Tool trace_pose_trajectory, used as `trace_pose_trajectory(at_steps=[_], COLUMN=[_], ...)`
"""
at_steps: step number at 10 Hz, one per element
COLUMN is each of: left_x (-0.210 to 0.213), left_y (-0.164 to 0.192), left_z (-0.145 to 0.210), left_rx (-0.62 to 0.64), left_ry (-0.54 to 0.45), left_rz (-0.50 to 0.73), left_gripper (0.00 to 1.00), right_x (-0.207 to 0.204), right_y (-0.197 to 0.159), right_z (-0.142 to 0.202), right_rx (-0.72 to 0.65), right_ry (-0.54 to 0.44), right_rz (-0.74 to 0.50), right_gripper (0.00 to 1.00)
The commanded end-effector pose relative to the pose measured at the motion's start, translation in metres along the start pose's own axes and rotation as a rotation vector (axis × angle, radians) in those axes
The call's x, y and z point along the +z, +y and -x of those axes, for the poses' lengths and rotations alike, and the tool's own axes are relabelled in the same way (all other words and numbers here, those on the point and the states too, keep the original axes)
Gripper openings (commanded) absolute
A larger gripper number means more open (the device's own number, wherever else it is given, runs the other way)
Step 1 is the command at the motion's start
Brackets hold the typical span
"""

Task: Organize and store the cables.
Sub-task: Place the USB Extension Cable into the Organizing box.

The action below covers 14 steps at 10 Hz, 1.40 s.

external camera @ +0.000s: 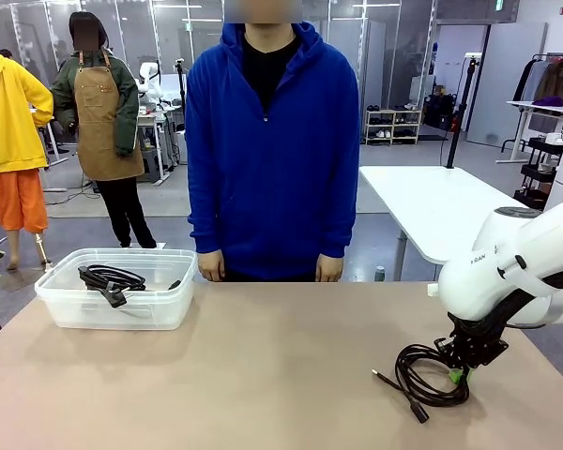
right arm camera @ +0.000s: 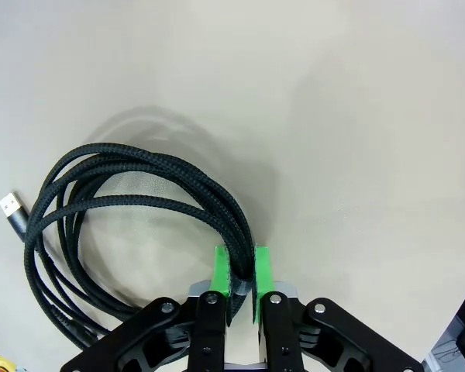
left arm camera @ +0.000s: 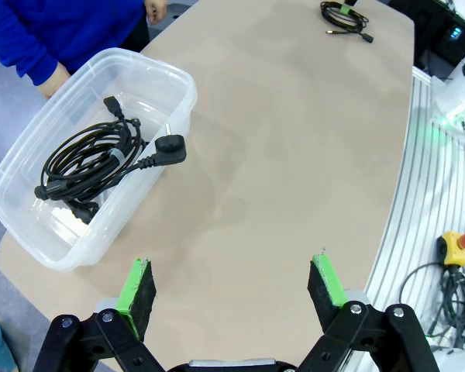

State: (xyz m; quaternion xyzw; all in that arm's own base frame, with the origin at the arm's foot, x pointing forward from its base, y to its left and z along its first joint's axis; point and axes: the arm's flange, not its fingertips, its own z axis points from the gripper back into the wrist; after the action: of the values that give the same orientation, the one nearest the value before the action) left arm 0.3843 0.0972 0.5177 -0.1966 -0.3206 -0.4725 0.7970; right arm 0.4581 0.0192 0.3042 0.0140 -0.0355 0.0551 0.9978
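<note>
Right gripper on braided cable

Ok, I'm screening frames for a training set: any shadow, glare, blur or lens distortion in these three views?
Front view: sharp, even lighting, with a faint shadow beside the clear bin. Left wrist view: wide-angle bend along the table edge, and soft glare on the bin's rim. Right wrist view: crisp braid on the coiled cable, with a soft grey shadow around it and mild glare on the tabletop.
</note>
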Motion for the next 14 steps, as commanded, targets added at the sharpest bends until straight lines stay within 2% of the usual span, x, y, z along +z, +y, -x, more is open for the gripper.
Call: trace_pose_trajectory(at_steps=[1, 3, 4, 8, 9, 11, 12, 14], left_x=[0.001, 0.001, 0.001, 0.001, 0.001, 0.001, 0.001, 0.001], left_y=[-0.002, -0.002, -0.002, -0.002, -0.002, -0.002, -0.002, -0.002], left_z=[0.000, 0.000, 0.000, 0.000, 0.000, 0.000, 0.000, 0.000], left_rx=[0.013, 0.013, 0.013, 0.013, 0.013, 0.013, 0.013, 0.013], left_ry=[0.010, 0.010, 0.010, 0.010, 0.010, 0.010, 0.010, 0.010], left_rz=[-0.013, -0.013, -0.013, -0.013, -0.013, -0.013, -0.013, -0.013], left_gripper=[1.00, 1.00, 1.00, 1.00, 1.00, 1.00, 1.00, 1.00], right_x=[0.014, 0.062, 0.080, 0.107, 0.114, 0.125, 0.122, 0.108], right_y=[0.003, 0.011, 0.016, 0.046, 0.058, 0.101, 0.136, 0.213], right_z=[0.007, 0.024, 0.028, 0.020, 0.019, 0.009, -0.003, -0.041], right_rx=[0.073, -0.033, -0.082, -0.147, -0.141, -0.124, -0.104, -0.064], right_ry=[-0.006, 0.038, 0.128, 0.090, 0.065, 0.040, 0.047, 0.030], right_rz=[0.122, 0.149, 0.147, 0.122, 0.070, 0.029, 0.053, 0.011], right_gripper=[0.15, 0.15, 0.15, 0.15, 0.15, 0.15, 0.15, 0.15])
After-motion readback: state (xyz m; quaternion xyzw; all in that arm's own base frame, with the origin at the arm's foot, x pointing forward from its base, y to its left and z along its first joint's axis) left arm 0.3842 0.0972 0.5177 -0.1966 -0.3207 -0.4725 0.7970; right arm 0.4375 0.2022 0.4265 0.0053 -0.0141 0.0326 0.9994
